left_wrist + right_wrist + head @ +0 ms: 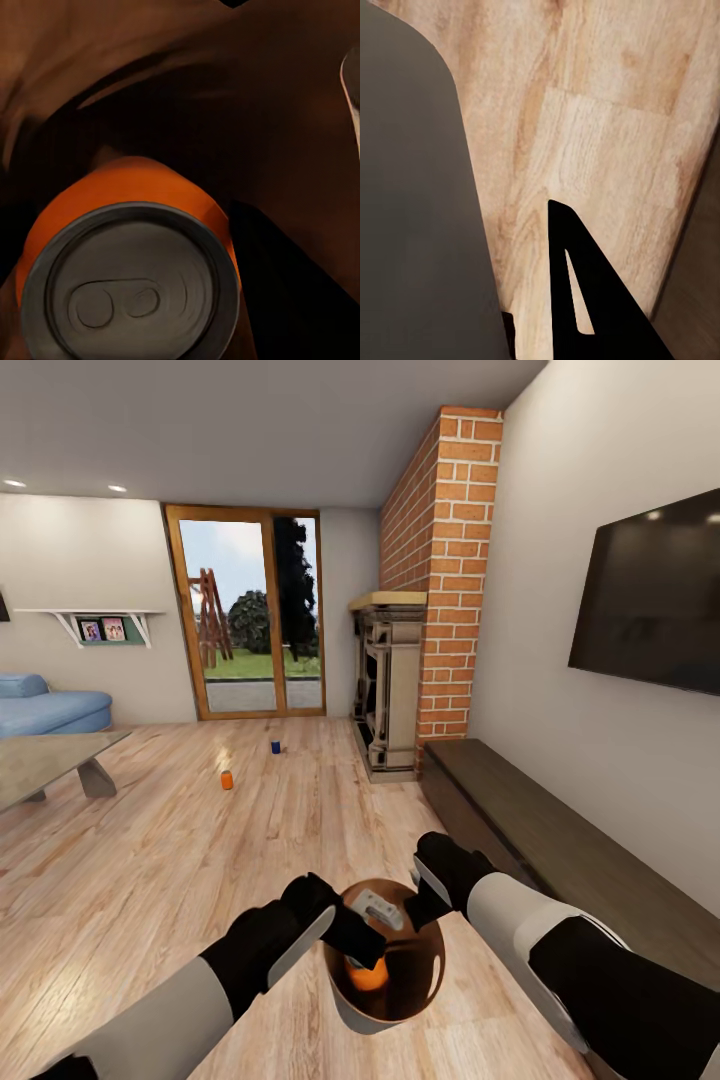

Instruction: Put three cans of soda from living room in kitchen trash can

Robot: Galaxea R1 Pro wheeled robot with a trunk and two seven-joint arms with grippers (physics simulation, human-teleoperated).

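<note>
A copper-brown trash can (pixel 412 968) with a grey rim sits tilted between my arms, mouth toward the head camera. My right gripper (pixel 428 898) is shut on its far rim; one black finger (pixel 574 300) lies beside the can's grey wall (pixel 412 210). My left gripper (pixel 362 945) reaches into the mouth, shut on an orange soda can (pixel 367 973). That can's grey top (pixel 127 292) faces the left wrist camera, with the brown inside wall (pixel 225 97) behind it. A second orange can (pixel 227 780) and a dark blue can (pixel 275 746) stand on the wood floor farther off.
This is the living room: brick chimney (pixel 445 580) with fireplace (pixel 388 680), wall TV (pixel 650 600) above a long dark low cabinet (pixel 560 850) at my right. Glass doors (pixel 250 615) are ahead. A blue sofa (pixel 50 710) and glass table (pixel 50 760) stand at left.
</note>
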